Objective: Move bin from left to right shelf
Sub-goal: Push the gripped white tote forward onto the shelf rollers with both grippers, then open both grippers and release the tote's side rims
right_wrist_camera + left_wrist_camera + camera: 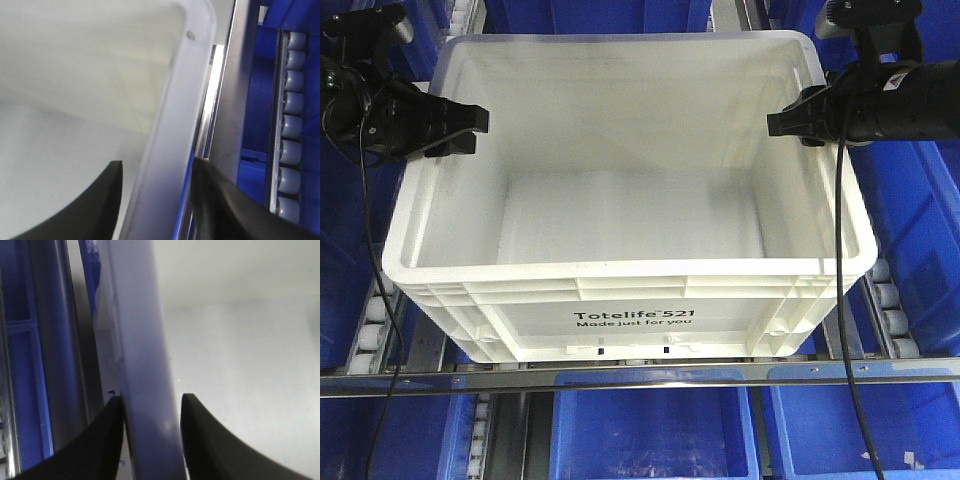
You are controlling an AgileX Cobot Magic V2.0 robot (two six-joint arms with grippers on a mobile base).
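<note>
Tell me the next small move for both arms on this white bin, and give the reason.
Probably lift both arms together, just enough to raise the white bin off the roller shelf. The left gripper straddles the bin's left rim, one finger on each side, and the right gripper does the same on the right rim. The bin looks empty and appears to sit on the rollers.
</note>
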